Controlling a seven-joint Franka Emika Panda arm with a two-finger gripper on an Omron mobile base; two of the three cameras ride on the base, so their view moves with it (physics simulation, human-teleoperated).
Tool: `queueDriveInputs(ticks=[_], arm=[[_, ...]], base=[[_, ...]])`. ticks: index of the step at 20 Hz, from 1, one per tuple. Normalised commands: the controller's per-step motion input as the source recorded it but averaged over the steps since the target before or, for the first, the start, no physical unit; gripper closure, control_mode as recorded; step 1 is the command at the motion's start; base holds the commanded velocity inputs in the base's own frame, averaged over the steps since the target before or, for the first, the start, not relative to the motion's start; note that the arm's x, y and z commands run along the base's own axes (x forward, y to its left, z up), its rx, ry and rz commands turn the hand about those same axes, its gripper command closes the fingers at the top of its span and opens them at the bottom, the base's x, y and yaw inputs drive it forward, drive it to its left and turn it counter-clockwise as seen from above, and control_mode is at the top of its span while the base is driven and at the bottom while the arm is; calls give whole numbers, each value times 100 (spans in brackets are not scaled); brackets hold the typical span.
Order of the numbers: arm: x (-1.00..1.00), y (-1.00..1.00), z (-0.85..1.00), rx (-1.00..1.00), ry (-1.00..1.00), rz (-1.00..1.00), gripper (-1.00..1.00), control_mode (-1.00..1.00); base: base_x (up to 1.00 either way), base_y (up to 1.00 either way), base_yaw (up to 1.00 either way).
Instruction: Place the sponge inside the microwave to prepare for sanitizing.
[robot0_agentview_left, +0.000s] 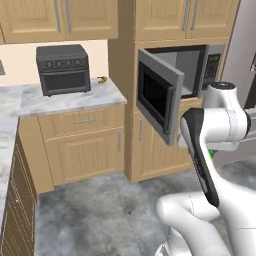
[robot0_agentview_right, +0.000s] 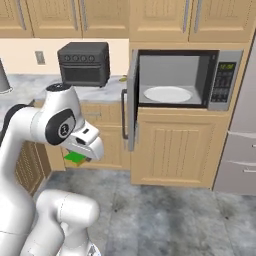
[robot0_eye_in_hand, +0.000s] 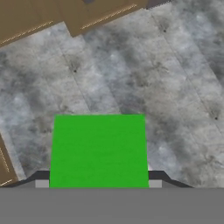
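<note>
Gripper (robot0_eye_in_hand: 99, 184) jaws are clamped on the sponge (robot0_eye_in_hand: 99, 151), 1 dark finger tip showing at each side of the green block in the hand view. Below it lies grey mottled floor (robot0_eye_in_hand: 175, 78), with wooden cabinet fronts along the top and left edges of that view.

From the right base view, the sponge (robot0_agentview_right: 75, 158) peeks out green under the white hand (robot0_agentview_right: 85, 142), held low in front of the base cabinets, well apart from the microwave (robot0_agentview_right: 185, 80) and below its level. In the left base view a sliver of green (robot0_agentview_left: 211, 154) shows beside the arm's forearm.

Set into the tall wooden cabinet column, the microwave has its door (robot0_agentview_right: 132, 107) swung open to the left. Inside sits a white round plate (robot0_agentview_right: 167, 94); the keypad panel (robot0_agentview_right: 223, 80) with green digits is on the right.

On the marble counter (robot0_agentview_left: 70, 100) stands a black toaster oven (robot0_agentview_left: 63, 69), with a small yellow banana (robot0_agentview_left: 102, 79) just beside it.
</note>
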Motion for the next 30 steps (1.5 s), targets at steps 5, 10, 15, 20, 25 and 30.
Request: queueDriveInputs(ticks=[5, 10, 15, 20, 25, 30], arm=[[0, 0, 0, 0, 0, 0, 100, 100], [0, 0, 0, 0, 0, 0, 100, 100], [0, 0, 0, 0, 0, 0, 100, 100], [0, 0, 0, 0, 0, 0, 100, 100], [0, 0, 0, 0, 0, 0, 100, 100], [0, 0, 0, 0, 0, 0, 100, 100]], base=[[-29, -57, 10], [-21, -62, 8], [-9, -63, 8], [0, -73, 12], [15, -82, 17], [37, -71, 30]])
